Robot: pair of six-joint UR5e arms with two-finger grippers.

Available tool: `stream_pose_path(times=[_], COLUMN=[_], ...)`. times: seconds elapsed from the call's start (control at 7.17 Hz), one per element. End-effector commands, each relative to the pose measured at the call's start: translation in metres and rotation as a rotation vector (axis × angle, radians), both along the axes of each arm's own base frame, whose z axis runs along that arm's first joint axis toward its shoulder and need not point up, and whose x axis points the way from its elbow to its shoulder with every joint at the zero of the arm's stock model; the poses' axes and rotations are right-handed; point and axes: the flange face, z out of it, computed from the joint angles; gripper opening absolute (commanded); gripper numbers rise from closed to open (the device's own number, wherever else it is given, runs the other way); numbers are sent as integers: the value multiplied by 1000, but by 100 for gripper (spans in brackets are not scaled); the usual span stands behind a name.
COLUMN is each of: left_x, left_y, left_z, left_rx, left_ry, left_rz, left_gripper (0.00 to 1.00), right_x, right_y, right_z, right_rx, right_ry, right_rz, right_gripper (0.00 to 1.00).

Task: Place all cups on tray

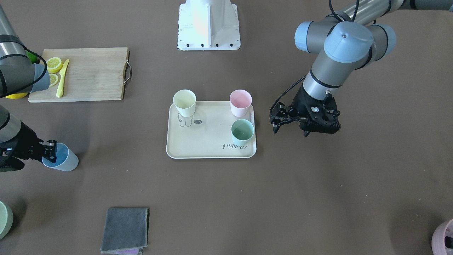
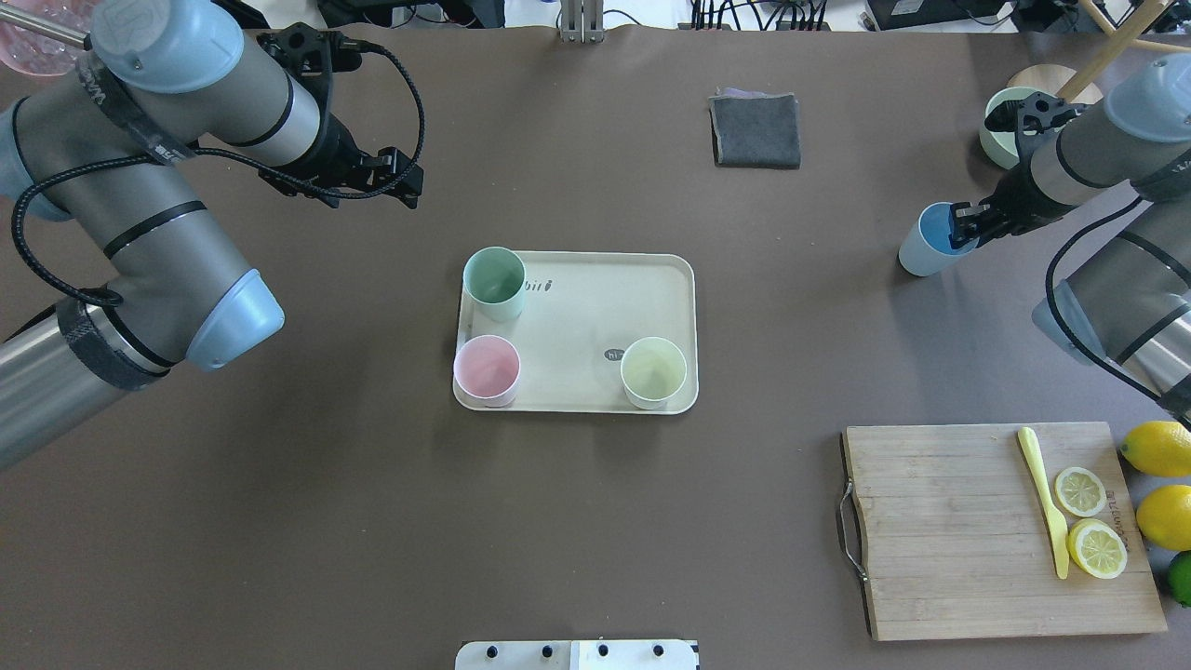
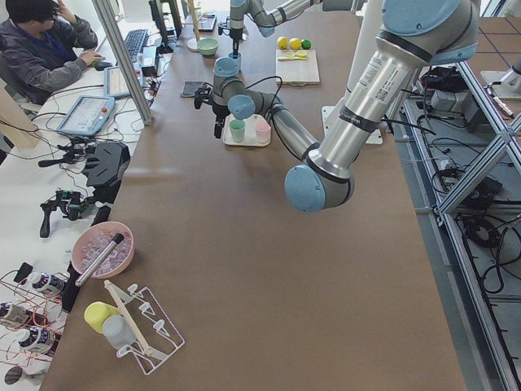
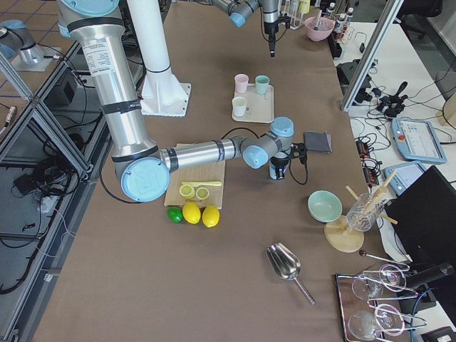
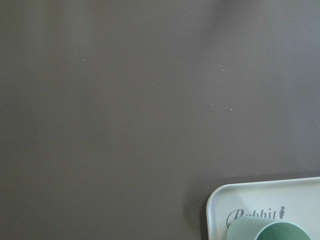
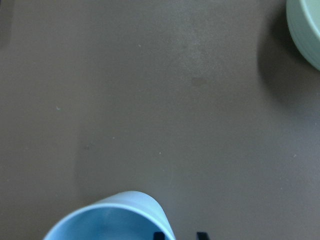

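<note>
The cream tray (image 1: 212,131) lies mid-table and holds the yellow cup (image 1: 184,102), the pink cup (image 1: 240,102) and the sage green cup (image 1: 242,132), all upright. The light blue cup (image 1: 60,157) stands on the table far from the tray; it also shows in the overhead view (image 2: 926,242). My right gripper (image 2: 963,228) is at its rim, jaws closing, one finger inside and one outside the wall, as the right wrist view (image 6: 180,235) shows. My left gripper (image 1: 290,129) hangs open and empty above the table beside the tray's green-cup end.
A wooden cutting board (image 2: 949,530) with lemon slices and a yellow knife lies near my right arm. A green bowl (image 2: 1000,130) stands just beyond the blue cup. A grey cloth (image 2: 756,130) lies at the far edge. A pink pot (image 1: 444,241) is at the corner.
</note>
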Motion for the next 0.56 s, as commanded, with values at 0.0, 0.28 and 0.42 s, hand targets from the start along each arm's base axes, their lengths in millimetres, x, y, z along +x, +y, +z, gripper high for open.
stream_pose_path(times=[0.0,0.28,0.42], left_x=[-8,-29,-55], left_y=[-4,-16,-26], left_z=[2,9,31], left_rx=[-5,32,56], left_ry=[1,-23,-51], left_rz=[-8,-4,7], left_gripper=[98,98,98], right_x=[-5,-53,-94], right_y=[-1,-2,4], right_z=[-41,-102,-139], right_rx=[0,-46,-81], right_ry=[-53,-132,-169], right_rz=[41,92,121], right_gripper=[0,0,0])
